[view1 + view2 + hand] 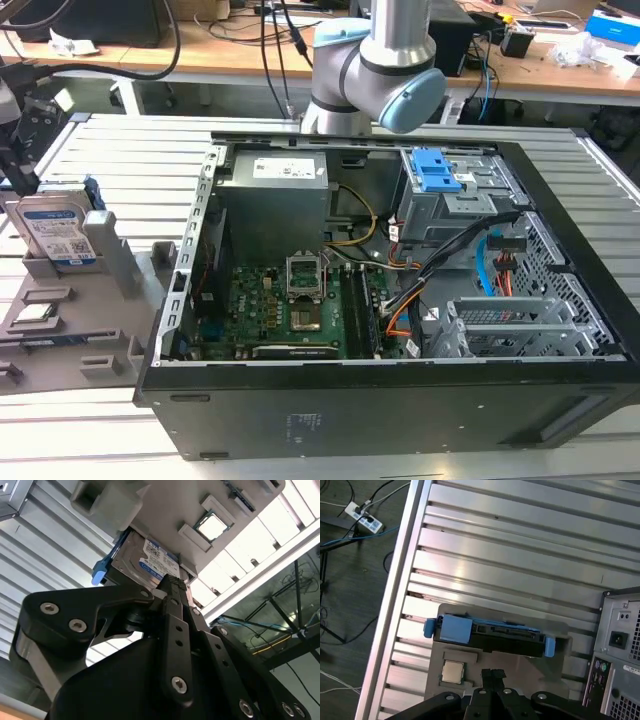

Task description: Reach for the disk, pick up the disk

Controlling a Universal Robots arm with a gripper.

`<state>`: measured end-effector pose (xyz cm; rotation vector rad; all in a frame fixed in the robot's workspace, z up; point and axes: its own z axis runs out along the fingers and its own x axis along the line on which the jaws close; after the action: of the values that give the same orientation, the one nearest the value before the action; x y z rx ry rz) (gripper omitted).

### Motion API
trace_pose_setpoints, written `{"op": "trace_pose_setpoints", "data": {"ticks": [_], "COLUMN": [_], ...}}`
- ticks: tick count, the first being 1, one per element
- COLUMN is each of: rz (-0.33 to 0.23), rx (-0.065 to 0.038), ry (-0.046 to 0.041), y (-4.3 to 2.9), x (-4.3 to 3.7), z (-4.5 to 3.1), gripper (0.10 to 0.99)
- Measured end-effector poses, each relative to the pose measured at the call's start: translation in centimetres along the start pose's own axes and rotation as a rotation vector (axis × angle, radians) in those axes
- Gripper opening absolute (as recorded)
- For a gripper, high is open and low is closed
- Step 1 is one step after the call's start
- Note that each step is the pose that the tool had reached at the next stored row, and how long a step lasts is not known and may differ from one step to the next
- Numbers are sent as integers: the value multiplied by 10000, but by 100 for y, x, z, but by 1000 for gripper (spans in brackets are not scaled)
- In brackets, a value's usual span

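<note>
Disk [55, 235] standing on edge in a slot of the grey fixture [118, 262], at the exterior view's left beside the open computer case [400, 405], so its top edge and blue rails are exposed for a grab from above. We see the gripper [493, 674] hover close over that edge in the first wrist view, jaws pressed together and pinching nothing, so we judge the grasp not yet made.

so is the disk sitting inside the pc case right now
No, the disk stands upright in a grey holder at the exterior view's left, outside the open computer case.
</note>
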<state>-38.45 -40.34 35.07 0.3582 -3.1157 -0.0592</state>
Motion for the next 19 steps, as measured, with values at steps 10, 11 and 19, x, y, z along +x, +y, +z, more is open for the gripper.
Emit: {"op": "trace_pose_setpoints", "data": {"ticks": [10, 11, 19], "rz": [-1100, -1205, -2054], "rx": [0, 1, 1], "ry": [43, 46, 79], "y": [0, 0, 0], "x": [0, 0, 0], "z": [0, 0, 0], "gripper": [106, 106, 106]}}
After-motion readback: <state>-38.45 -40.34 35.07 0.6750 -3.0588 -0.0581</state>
